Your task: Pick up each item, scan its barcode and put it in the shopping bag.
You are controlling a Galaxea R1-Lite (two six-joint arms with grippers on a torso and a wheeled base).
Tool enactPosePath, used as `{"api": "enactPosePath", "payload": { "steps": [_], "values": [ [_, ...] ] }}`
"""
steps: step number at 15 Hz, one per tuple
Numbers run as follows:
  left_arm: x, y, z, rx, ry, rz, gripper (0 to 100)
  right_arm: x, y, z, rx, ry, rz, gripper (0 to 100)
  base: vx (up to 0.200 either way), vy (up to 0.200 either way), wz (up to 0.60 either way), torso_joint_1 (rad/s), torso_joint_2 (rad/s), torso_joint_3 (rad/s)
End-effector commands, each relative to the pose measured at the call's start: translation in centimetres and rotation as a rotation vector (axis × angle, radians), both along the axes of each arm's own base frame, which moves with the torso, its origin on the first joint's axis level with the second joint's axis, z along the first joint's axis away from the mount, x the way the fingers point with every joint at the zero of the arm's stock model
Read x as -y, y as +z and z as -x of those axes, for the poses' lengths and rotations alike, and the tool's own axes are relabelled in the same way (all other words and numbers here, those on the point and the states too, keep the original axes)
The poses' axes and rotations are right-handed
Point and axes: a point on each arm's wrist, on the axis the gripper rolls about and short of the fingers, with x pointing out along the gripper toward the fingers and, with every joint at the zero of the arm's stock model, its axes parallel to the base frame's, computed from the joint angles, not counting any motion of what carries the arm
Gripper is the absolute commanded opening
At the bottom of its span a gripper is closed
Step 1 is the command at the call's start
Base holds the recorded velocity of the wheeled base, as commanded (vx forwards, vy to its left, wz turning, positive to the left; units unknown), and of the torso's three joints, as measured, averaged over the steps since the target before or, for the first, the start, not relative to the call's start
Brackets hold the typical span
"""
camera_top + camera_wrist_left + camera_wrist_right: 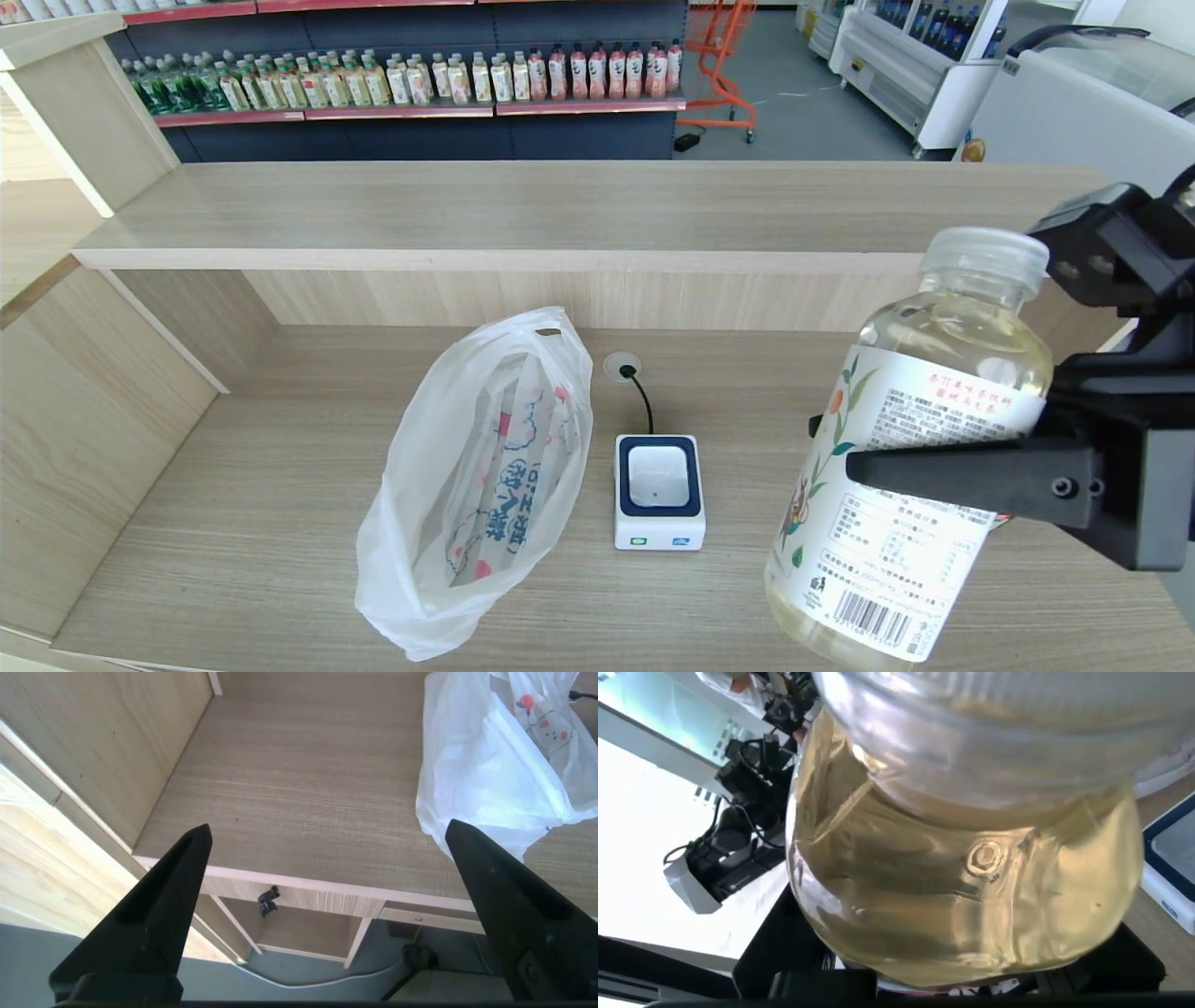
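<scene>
A clear bottle (910, 551) of pale yellow drink is held up off the table (280, 523), to the right of the scanner (658, 492) and closer to the head camera than it. The bottle leans, with its white cap up and away and its base low and near. Its label faces the camera, with the barcode at the lower end. The right gripper (834, 446) has its black fingers (962, 476) clamped across the middle of the label, one in front and the other mostly hidden behind the bottle. In the right wrist view the bottle (971, 859) is seen close up from its cap end. The scanner is a small white box with a dark blue frame around its window, and it sits flat on the table. Its black cable (642, 397) runs from its far side to a round hole in the tabletop. Just left of the scanner lies the white plastic shopping bag (476, 485), with its mouth toward the back panel. A long strip of pink and blue print runs down the bag. The left gripper (322, 915) hangs well left of the scanner, past the bag (486, 765), over the near edge of the table (299, 793). Its two fingers (140, 924) are spread wide with nothing between them. Beyond the scanner, past the raised counter ledge (560, 215), a store shelf (411, 79) carries rows of drink bottles.
</scene>
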Motion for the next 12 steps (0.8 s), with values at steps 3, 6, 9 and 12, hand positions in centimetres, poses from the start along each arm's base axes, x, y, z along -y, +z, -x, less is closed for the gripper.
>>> {"api": "enactPosePath", "payload": {
  "steps": [3, 6, 9, 12],
  "values": [
    [0.0, 0.0, 0.0, 0.0, 0.001, 0.0, 100, -0.4, -0.4, -0.8, 0.114, 0.005, 0.02, 0, 0.0, 0.0, 0.0, 0.0, 0.0, 0.0],
    [0.0, 0.0, 0.0, 0.0, 0.001, 0.0, 100, 1.4, -3.5, -4.6, 0.529, -0.052, 0.23, 0, 0.0, 0.0, 0.0, 0.0, 0.0, 0.0],
    [0.0, 0.0, 0.0, 0.0, 0.001, 0.0, 100, 2.7, -6.6, -8.2, 0.679, -0.107, 0.416, 0, 0.0, 0.0, 0.0, 0.0, 0.0, 0.0],
    [0.0, 0.0, 0.0, 0.0, 0.001, 0.0, 100, 2.5, -7.9, -11.3, 0.826, -0.112, 0.457, 0, 0.0, 0.0, 0.0, 0.0, 0.0, 0.0]
  ]
}}
